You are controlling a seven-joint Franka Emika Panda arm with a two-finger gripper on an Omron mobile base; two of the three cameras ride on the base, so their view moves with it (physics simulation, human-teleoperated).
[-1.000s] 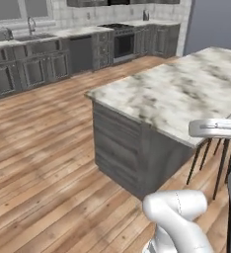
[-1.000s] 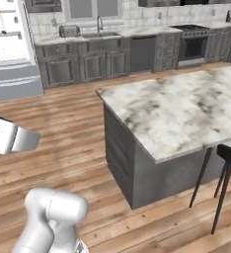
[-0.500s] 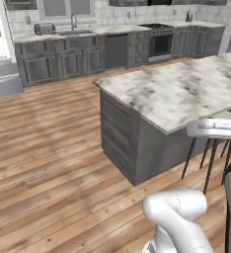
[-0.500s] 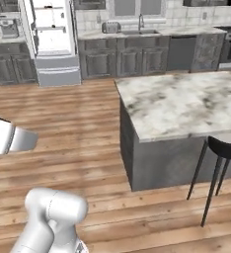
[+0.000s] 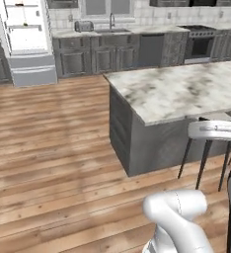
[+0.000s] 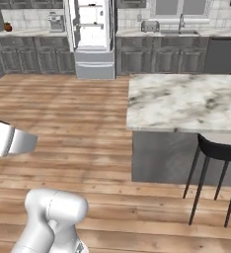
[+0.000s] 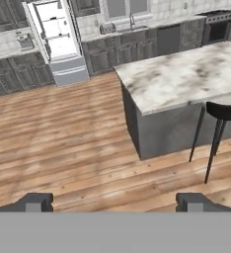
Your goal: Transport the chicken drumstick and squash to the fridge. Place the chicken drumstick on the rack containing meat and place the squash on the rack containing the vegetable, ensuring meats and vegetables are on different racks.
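Observation:
The fridge [image 5: 23,34] stands open against the far wall, its white interior and pale shelves facing me. It is also in the right base view, fridge [image 6: 93,34], and at the upper left of the hand view, fridge [image 7: 56,34]. Whatever lies on its racks is too small to make out. The chicken drumstick and the squash are out of view. My gripper [image 7: 115,202] is open, its dark fingertips [image 7: 36,201] wide apart with nothing between them, high above the wooden floor and far from the fridge.
A marble-topped kitchen island [image 5: 186,89] fills the right side, also seen as island [image 6: 186,99]. A black stool [image 6: 221,148] stands at its near side. Grey cabinets with a sink [image 5: 110,29] and a stove [image 5: 201,44] line the back wall. Wooden floor [image 5: 53,138] stretches to the fridge.
The whole picture has shifted as the base turned: the fridge has come from the left edge further into view and the island has slid right. The gripper stays open.

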